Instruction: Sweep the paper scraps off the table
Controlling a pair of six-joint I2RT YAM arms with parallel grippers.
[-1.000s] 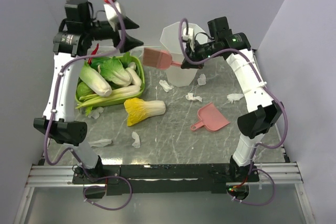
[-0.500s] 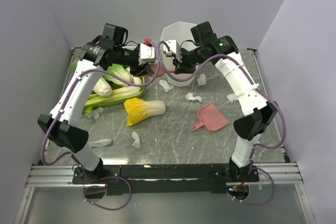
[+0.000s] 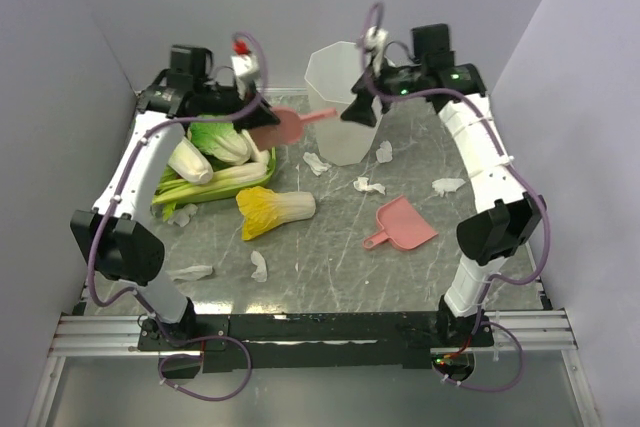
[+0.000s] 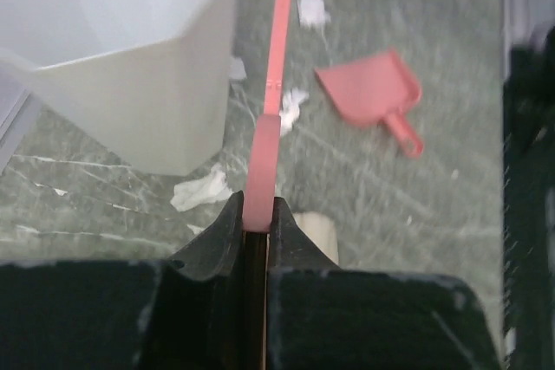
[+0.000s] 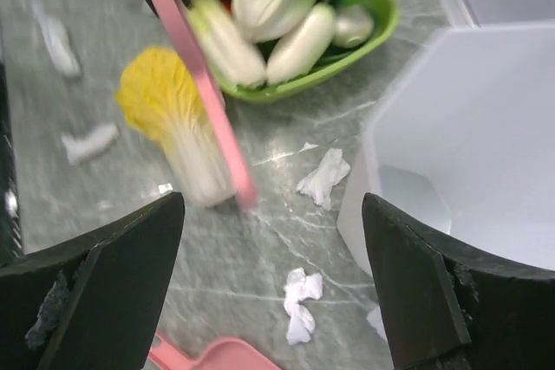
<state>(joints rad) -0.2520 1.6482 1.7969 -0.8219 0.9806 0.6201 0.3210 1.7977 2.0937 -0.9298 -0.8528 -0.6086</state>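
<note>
Pink hand brush, thin and flat seen edge-on from the left wrist, is clamped at its broad end between the fingers of the left gripper (image 4: 257,214). From above, its long axis runs left to right over the far part of the table. The narrow handle points at the bin and the right gripper (image 3: 358,112). It is held off the table (image 3: 330,267), a grey marble-patterned slab with pale veins.

The paper scraps are small, crumpled white wads scattered on the slab. One (image 3: 316,162) lies just in front of the bin, another (image 3: 384,152) at the bin's right foot, and one (image 3: 369,185) a little nearer. A fourth (image 3: 447,185) sits toward the right edge. Three more lie on the near left. One is a longish wad (image 3: 191,272) lying left to right, one a small upright twist (image 3: 259,265), and one (image 3: 183,213) is beside the tray.

A pink dustpan (image 3: 400,224) lies flat on the slab right of centre, its handle pointing to the near left. A yellow-leaved cabbage (image 3: 272,209) lies on its side, its white stem to the right.

The right gripper hangs with its fingers spread wide and nothing between them, at the front rim of the bin (image 3: 335,97). The bin is a tall, translucent white container with faceted walls. At far left a green tray (image 3: 262,162) holds several white-stemmed green cabbages (image 3: 215,137), heaped lengthwise.
</note>
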